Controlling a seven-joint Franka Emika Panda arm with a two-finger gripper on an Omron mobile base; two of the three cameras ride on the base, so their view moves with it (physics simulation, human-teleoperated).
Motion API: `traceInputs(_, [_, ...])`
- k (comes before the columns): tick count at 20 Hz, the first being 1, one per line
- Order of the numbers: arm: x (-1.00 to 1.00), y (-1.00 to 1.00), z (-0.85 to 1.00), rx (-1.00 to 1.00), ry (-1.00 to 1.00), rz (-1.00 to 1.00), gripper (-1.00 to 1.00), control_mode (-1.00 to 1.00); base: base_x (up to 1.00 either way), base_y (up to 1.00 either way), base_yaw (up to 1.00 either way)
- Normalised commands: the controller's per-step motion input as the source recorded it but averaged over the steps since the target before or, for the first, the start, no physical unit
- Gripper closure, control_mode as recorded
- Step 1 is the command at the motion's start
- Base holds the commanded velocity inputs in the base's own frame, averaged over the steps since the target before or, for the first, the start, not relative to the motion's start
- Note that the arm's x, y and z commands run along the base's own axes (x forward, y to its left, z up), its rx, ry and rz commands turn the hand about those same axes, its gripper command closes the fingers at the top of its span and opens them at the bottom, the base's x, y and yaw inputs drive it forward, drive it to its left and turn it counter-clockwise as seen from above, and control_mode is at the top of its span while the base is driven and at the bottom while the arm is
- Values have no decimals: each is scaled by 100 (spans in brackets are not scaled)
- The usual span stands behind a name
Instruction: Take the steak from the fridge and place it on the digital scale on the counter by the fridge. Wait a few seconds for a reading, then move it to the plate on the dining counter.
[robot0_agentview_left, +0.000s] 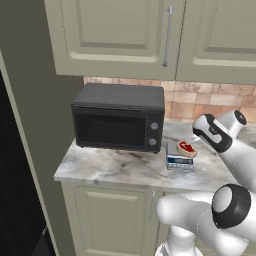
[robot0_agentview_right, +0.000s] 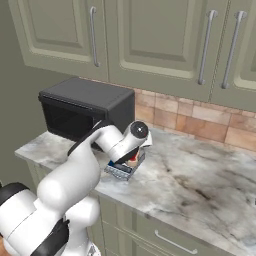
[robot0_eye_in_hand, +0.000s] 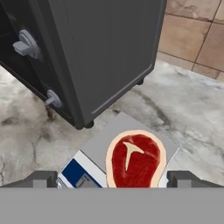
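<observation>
1. Hand view: the steak (robot0_eye_in_hand: 133, 160) lies flat on the digital scale (robot0_eye_in_hand: 105, 146), beside the microwave (robot0_eye_in_hand: 87, 52) on the counter (robot0_eye_in_hand: 183, 109).
2. Steak sits directly below the hand (robot0_eye_in_hand: 113, 179), between its spread, released fingertips.
3. Bone mark points away from the hand.

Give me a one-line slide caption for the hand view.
Steak lying on the digital scale beside the black microwave, gripper fingers spread wide to either side.

I see a marbled counter (robot0_agentview_left: 115, 167) across mid-frame, carrying a black microwave (robot0_agentview_left: 120, 117) at left and the digital scale (robot0_agentview_left: 179, 155) just right of it.
</observation>
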Motion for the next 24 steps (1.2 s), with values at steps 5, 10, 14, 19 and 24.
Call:
traceInputs(5, [0, 0, 0, 0, 3, 0, -100, -100, 0, 0, 0])
traceInputs(10, [0, 0, 0, 0, 1, 0, -100, -100, 0, 0, 0])
traceInputs(14, [0, 0, 0, 0, 0, 0, -100, -100, 0, 0, 0])
traceInputs(19, [0, 0, 0, 0, 0, 0, -100, -100, 0, 0, 0])
traceInputs(24, [0, 0, 0, 0, 0, 0, -100, -100, 0, 0, 0])
